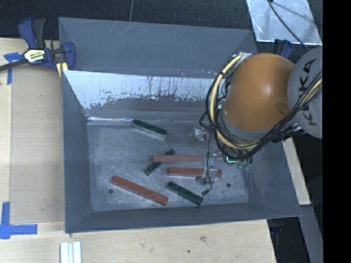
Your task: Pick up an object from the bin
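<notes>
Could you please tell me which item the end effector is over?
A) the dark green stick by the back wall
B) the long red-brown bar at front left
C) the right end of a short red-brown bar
C: the end effector sits above the right end of the short red-brown bar; the other two lie off to its left.

Hand (208, 175) over rightmost stick (185, 172) in bin (77, 163)

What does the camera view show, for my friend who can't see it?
A robot arm's gripper hangs low in a grey metal bin, at the right end of a short reddish-brown bar. A second reddish-brown bar lies close beside it, a longer reddish bar lies at the front left, and dark green sticks lie scattered around them.
</notes>
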